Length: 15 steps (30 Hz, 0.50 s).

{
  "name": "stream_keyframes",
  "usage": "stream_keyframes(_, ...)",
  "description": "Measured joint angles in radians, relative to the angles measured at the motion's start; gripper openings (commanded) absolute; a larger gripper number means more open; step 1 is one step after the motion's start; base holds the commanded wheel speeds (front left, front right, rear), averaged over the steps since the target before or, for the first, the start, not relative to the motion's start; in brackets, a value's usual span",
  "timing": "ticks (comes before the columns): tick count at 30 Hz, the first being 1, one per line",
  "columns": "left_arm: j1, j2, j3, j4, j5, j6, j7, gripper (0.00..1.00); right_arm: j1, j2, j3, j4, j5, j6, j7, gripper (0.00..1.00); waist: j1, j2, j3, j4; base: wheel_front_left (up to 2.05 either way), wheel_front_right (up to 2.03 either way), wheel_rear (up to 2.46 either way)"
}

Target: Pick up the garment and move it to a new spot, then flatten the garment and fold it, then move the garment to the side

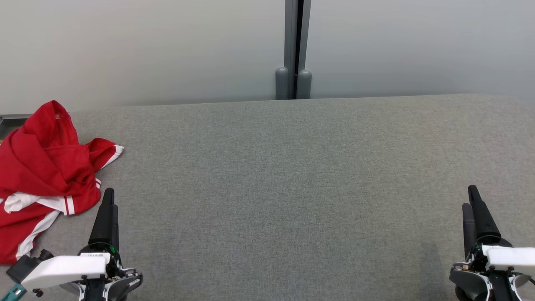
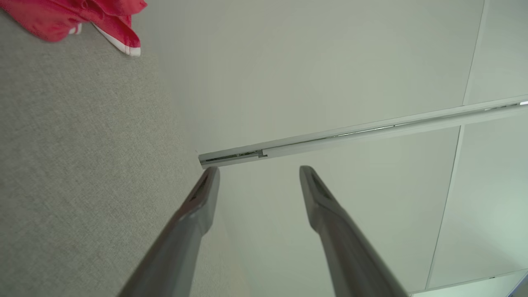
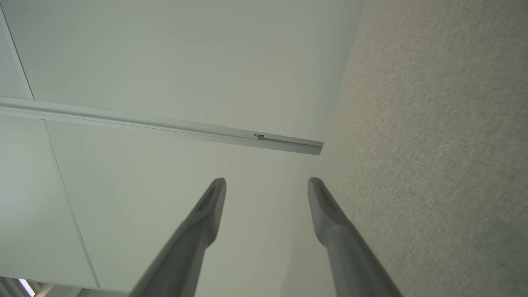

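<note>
Light bright, soft, even; no hard shadows on tabletop (image 1: 292,188), weave crisp in head view. Faint darker patch on fabric low beside right tool (image 3: 267,181). Fingers (image 2: 181,243) blurring toward lens in wrist views. Pale wall (image 2: 330,62) tinted greenish; small glint at rail's (image 2: 363,131) far end.

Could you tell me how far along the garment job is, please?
Nothing looks done: the red garment lies crumpled at the left end of the grey table. Nothing is in hand; the left gripper and right gripper are open and empty. Picking up, moving, flattening, folding and setting aside all remain.
</note>
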Motion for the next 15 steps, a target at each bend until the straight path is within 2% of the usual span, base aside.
stream_keyframes(15, -0.002, 0.021, -0.018, -0.090, 0.364, 0.000, -0.061, 1.00, -0.005, -0.039, 0.048, -0.073, -0.386, 0.000, -0.056, 1.00, 0.0000, 0.0000, -0.007, 0.002, 0.00, 0.00, 0.00)
